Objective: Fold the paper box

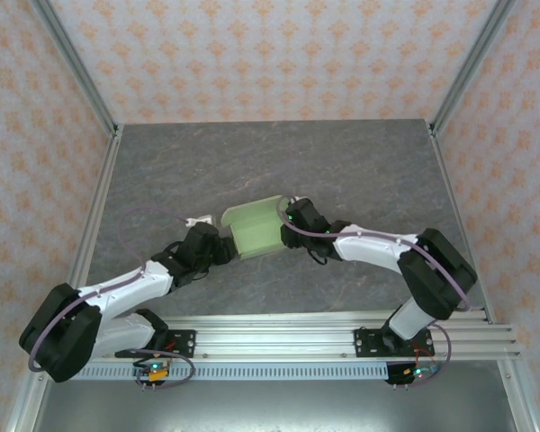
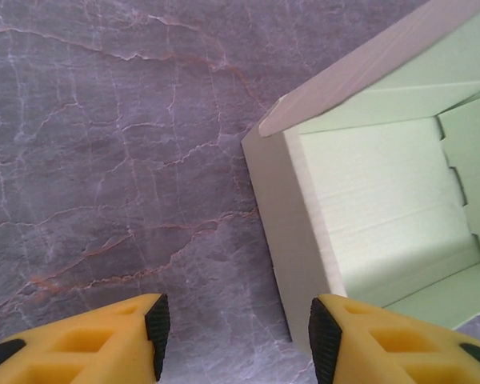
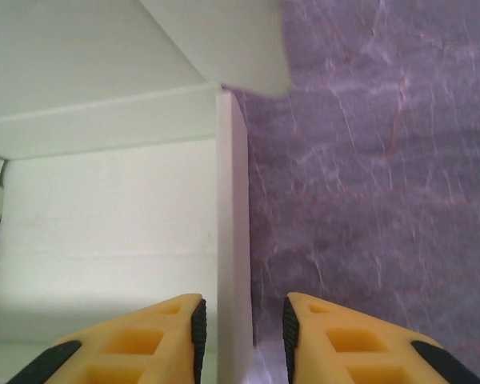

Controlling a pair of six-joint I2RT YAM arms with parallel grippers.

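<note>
Overhead, I have the paper box [image 1: 255, 229] near the middle of the grey marbled table [image 1: 360, 162]. It is pale green and opened up with its hollow facing the camera, and one arm sits at each side of it. The left gripper [image 2: 236, 342] is at the box's left side, low over the table. On its wrist camera the jaws stand roughly half apart with mostly bare table between them and nothing held. The near corner of the box's left wall [image 2: 284, 240] comes down just beside the inner pad of one yellow finger [image 2: 384, 348]; I can't tell whether they touch. On that same view, notched tab edges [image 2: 456, 176] show along the far inside of the box. The right gripper [image 3: 244, 336] is at the box's right side. Its jaws are partly open, narrower than the left's, and they straddle the upright right wall [image 3: 234, 240]. One finger is over the box's inside and the other is over the table. A sliver of table shows between that wall and the outer pad, so I read it as around the wall but not clamped on it. Beyond the wall a flap [image 3: 224, 40] leans out over the table. Orange-patterned panels [image 1: 279, 54] close in the table on three sides.
</note>
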